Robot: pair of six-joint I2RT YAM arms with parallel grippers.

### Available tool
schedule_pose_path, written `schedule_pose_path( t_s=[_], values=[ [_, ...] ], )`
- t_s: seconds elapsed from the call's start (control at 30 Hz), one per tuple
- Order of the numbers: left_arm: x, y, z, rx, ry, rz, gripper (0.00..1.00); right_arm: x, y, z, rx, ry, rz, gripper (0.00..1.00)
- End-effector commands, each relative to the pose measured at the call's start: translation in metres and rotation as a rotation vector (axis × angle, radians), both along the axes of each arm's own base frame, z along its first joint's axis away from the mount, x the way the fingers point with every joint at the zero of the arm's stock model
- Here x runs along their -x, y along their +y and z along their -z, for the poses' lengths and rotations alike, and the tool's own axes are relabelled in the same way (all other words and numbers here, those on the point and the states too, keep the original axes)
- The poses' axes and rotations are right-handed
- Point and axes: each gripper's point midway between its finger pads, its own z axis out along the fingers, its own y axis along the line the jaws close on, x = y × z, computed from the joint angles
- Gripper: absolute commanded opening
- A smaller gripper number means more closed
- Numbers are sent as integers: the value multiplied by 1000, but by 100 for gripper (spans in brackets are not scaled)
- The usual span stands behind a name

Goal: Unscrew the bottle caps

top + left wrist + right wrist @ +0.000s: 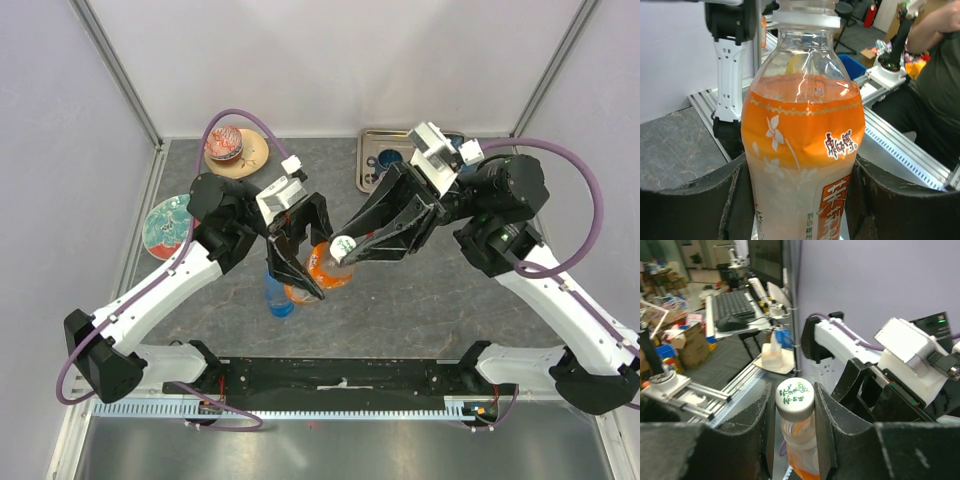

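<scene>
Item: orange bottle (802, 150), thin-walled, probably slippery. You are clamping its labelled body with the left gripper (800, 200) and pinching the white cap (795, 392) with the right gripper (795, 401).

Glossy clear plastic bottle (800, 130); matt white cap (795, 399)
</scene>
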Motion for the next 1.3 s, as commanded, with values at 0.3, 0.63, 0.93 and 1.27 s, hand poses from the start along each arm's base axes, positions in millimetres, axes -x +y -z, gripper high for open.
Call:
schedule_pose_path(
  t_s=[0.3,0.63,0.93,1.27],
  values=[
    [-26,-12,4,-2,54,-150,55,-120,-77,-57,-210,165,1019,0],
    [-50,2,6,92,10,-563,56,-204,-124,236,369,488,1622,0],
    [-61,27,7,165,-2,-804,58,-207,-81,412,776,623,1512,0],
    [-57,34,6,194,15,-832,59,-222,-63,492,949,665,1522,0]
  ],
)
